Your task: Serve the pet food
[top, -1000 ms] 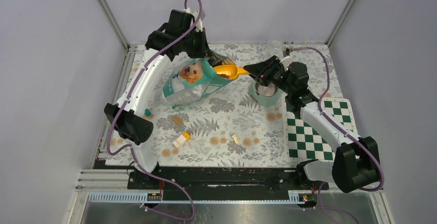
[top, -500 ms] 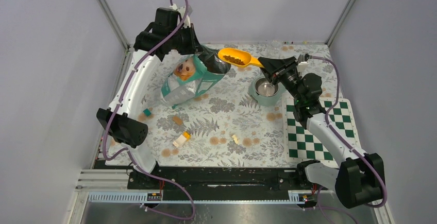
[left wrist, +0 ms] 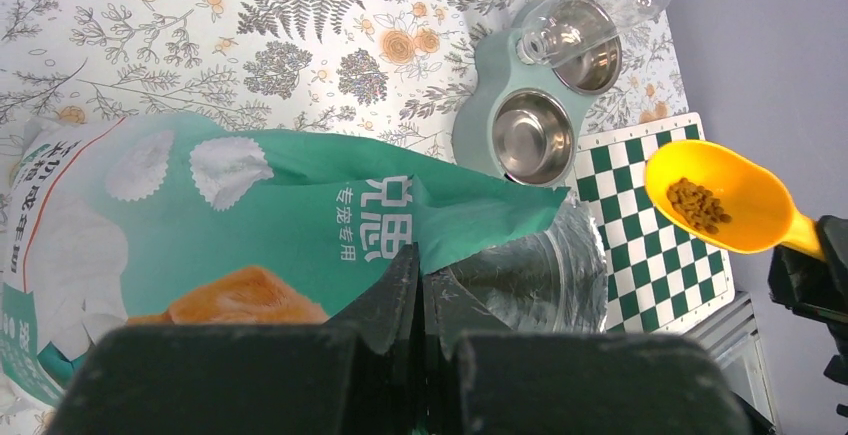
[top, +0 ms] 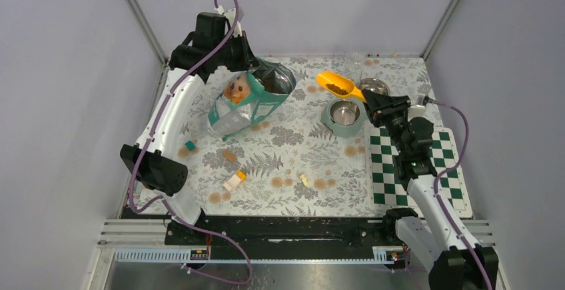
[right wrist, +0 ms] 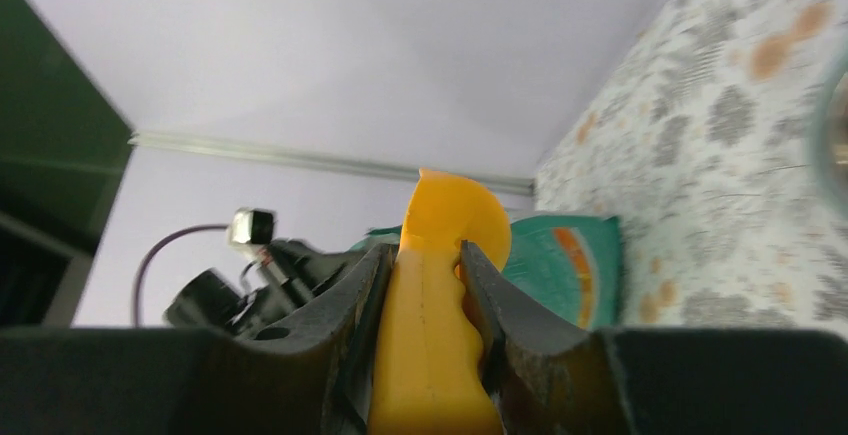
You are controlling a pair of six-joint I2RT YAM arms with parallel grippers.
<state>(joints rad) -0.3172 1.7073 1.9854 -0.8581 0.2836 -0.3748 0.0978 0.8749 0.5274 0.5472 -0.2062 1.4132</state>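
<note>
My left gripper [top: 254,70] is shut on the rim of the teal pet food bag [top: 243,103], holding its mouth open; the bag also shows in the left wrist view [left wrist: 250,225]. My right gripper [top: 368,99] is shut on the handle of a yellow scoop [top: 338,86] and holds it level in the air high above the teal double bowl stand [top: 333,127]. Brown kibble [top: 335,89] lies in the scoop, also seen in the left wrist view [left wrist: 698,205]. The nearer steel bowl [left wrist: 533,135] looks empty. The scoop handle [right wrist: 430,325] fills the right wrist view.
A green checkered mat [top: 416,170] lies at the right. Small toy blocks [top: 234,181] and one more [top: 304,179] lie on the floral cloth, with a teal block [top: 190,145] by the bag. A clear water bottle [left wrist: 590,5] stands over the far bowl.
My right gripper has lifted the loaded scoop out of the bag and carried it right, to above the bowls. My left gripper has raised the bag's rim slightly.
</note>
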